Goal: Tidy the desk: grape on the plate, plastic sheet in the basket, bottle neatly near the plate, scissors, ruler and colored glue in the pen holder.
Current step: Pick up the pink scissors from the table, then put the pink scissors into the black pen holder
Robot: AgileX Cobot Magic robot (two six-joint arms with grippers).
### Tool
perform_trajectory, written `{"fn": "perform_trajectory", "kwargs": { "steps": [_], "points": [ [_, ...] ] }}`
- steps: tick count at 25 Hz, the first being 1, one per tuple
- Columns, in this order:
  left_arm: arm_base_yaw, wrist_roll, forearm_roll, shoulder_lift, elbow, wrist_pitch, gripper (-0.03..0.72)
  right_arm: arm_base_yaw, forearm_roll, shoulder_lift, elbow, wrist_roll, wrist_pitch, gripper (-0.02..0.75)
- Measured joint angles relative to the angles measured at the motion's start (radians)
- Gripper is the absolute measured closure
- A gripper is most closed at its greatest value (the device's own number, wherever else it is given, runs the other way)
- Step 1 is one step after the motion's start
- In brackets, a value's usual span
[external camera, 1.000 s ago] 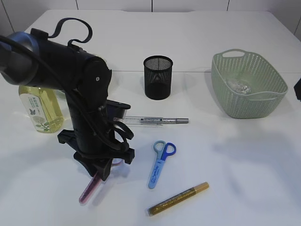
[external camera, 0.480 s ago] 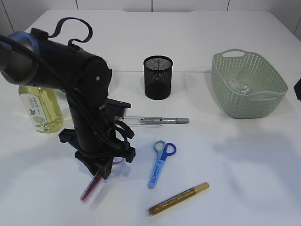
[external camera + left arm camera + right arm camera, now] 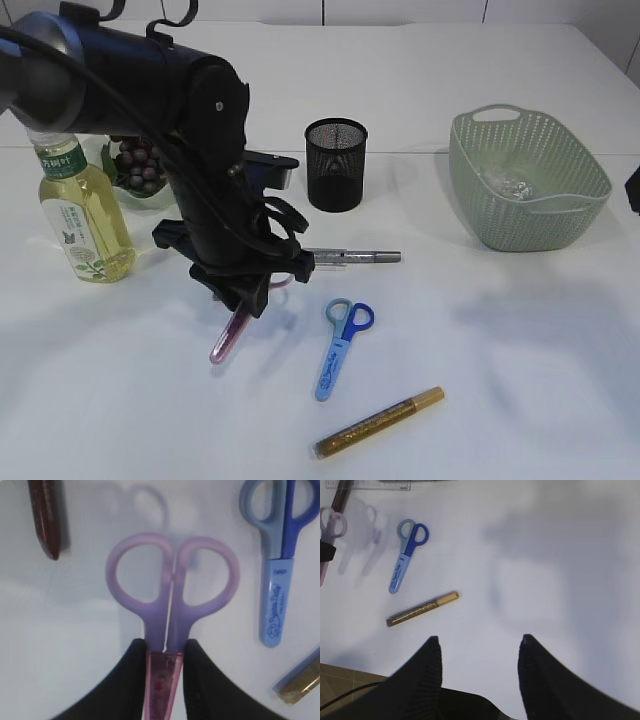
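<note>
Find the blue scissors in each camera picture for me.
Exterior: blue scissors, lower centre, right of the left gripper.
Left wrist: top right, handles cut off by the edge.
Right wrist: upper left.
Shared landmark: gold glue pen, lying just beside their tip.

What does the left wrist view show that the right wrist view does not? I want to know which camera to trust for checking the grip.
Only the left wrist view shows the grip close up: the left gripper shut on the pink scissors just below their handles, lifted off the table, with a dark red glue pen beside them. Only the right wrist view shows the right gripper, open and empty over bare table, and a ruler at the top edge. Both show the blue scissors and the gold glue pen.
</note>
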Motion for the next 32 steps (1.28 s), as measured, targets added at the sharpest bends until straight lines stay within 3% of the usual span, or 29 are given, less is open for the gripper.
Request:
{"fn": "perform_trajectory", "kwargs": {
  "steps": [11, 22, 32],
  "points": [
    [0.0, 0.0, 0.019, 0.0, -0.067, -0.034, 0.529, 0.0, 0.0, 0.0, 0.0, 0.0, 0.0, 0.339],
    [0.0, 0.0, 0.095, 0.0, -0.148, -0.304, 0.529, 0.0, 0.0, 0.0, 0.0, 0.0, 0.0, 0.339],
    [0.0, 0.0, 0.18, 0.0, -0.148, -0.617, 0.529, 0.0, -0.013, 0.0, 0.0, 0.0, 0.0, 0.339]
  ]
}}
